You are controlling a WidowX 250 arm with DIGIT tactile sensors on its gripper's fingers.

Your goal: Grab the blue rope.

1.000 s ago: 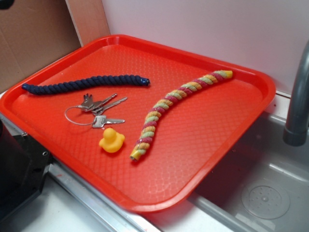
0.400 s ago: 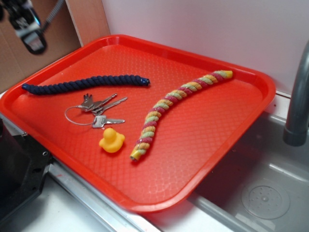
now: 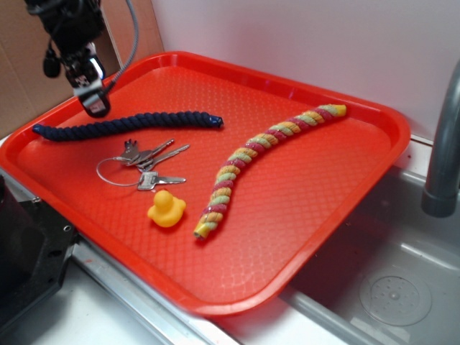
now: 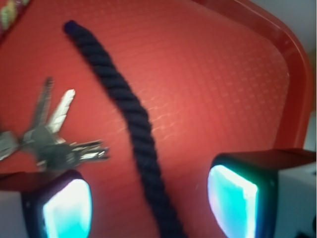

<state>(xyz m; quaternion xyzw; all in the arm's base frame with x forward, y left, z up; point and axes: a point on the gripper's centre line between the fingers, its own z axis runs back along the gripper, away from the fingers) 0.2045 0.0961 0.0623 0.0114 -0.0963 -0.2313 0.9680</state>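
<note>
Gripper (image 3: pixel 95 106): suspended above the blue rope (image 3: pixel 126 123), over that rope's left half, not in contact with it. Wrist view confirms the jaws stand wide apart and hold nothing; the fingertips (image 4: pixel 233 201) sit either side of the blue rope (image 4: pixel 126 116), which runs between them below.

Blue rope: lying flat on the red tray (image 3: pixel 287 215), in its rear left part, stretched left to right with a slight bend. One end is near the tray's left rim.

Bunch of keys (image 3: pixel 144 164): on a wire ring, just in front of the blue rope, apart from it.

Yellow rubber duck (image 3: pixel 166 209): in front of the keys, farther from the blue rope.

Multicoloured rope (image 3: pixel 262 159): right of the blue rope, well apart, running diagonally.
</note>
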